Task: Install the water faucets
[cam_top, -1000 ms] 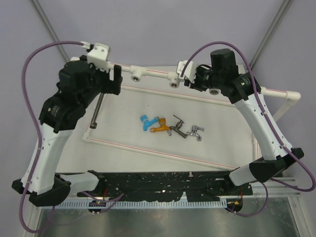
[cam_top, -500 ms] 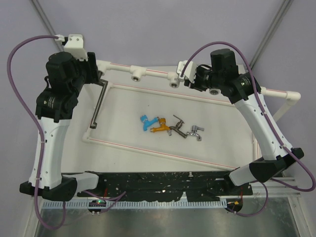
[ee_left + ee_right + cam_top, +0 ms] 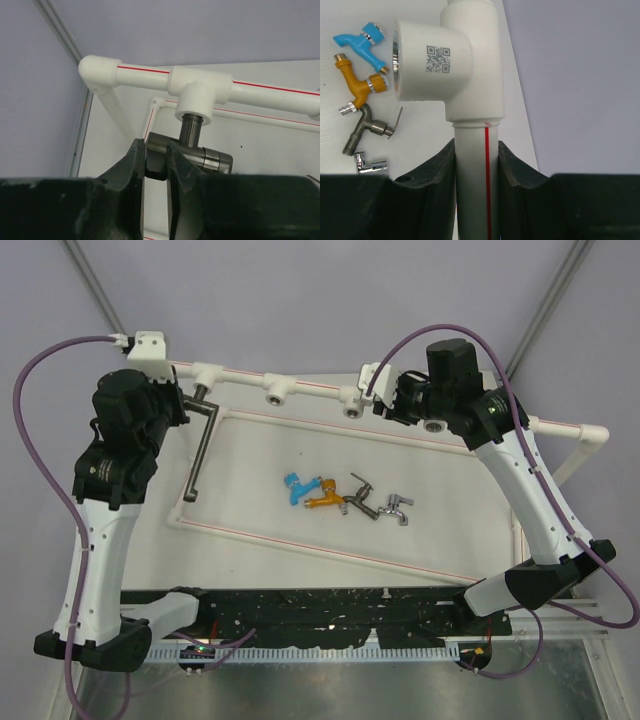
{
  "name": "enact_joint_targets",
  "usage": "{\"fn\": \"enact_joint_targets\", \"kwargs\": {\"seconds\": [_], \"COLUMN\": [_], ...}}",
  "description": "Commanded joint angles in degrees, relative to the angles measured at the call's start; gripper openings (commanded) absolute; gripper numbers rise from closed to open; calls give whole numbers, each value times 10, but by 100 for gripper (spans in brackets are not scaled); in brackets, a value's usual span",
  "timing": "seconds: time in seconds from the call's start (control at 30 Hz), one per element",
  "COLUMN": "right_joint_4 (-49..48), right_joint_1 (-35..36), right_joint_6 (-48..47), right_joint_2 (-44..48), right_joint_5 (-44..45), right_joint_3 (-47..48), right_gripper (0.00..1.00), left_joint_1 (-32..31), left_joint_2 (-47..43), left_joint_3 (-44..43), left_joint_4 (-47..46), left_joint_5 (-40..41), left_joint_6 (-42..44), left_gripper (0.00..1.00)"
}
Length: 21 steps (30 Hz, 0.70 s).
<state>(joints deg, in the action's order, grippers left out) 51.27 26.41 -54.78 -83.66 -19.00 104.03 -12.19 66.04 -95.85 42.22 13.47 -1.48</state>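
The large dark-grey faucet [image 3: 200,455] has its stem in the leftmost socket [image 3: 196,102] of the white pipe frame [image 3: 310,386], with its long arm lying toward the near side. My left gripper [image 3: 156,155] is shut on the end of the dark-grey faucet's body [image 3: 210,157]. My right gripper [image 3: 476,155] is shut on the white pipe [image 3: 470,165] just below a tee socket [image 3: 432,62]. Four small faucets lie loose in a row mid-table: blue [image 3: 297,487], orange [image 3: 325,497], dark metal [image 3: 358,498], chrome [image 3: 398,508].
Empty silver-lined sockets [image 3: 272,396] [image 3: 352,410] [image 3: 433,425] face the near side along the top pipe. A thin white pipe rectangle [image 3: 300,545] frames the mat. A black rail [image 3: 320,610] runs along the near edge. Slanted metal posts [image 3: 100,290] stand at the back corners.
My left arm has pulled back to the left and its gripper has closed onto the dark-grey faucet's body end. The right arm and the loose faucets have not moved.
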Motion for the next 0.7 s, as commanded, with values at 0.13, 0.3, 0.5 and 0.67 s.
{"fn": "enact_joint_targets", "kwargs": {"seconds": [0.13,0.3,0.5,0.67], "right_joint_4": [2,3,2,3], "right_joint_1": [13,14,13,13], "right_joint_6": [30,31,30,29], "right_joint_2": [-37,-36,-36,-36], "right_joint_5": [-75,-75,-75,-74], "right_joint_3": [-20,-20,-20,-22], "right_gripper": [5,5,5,5], "left_joint_1": [1,1,11,54], "left_joint_2": [-86,-122,-144,-168], "left_joint_3": [104,199,267,312], "left_joint_4": [-55,-123,-187,-229], "left_joint_5": [10,20,43,7], "left_joint_6": [-38,-65,-99,-155], "left_gripper": [4,8,21,36]}}
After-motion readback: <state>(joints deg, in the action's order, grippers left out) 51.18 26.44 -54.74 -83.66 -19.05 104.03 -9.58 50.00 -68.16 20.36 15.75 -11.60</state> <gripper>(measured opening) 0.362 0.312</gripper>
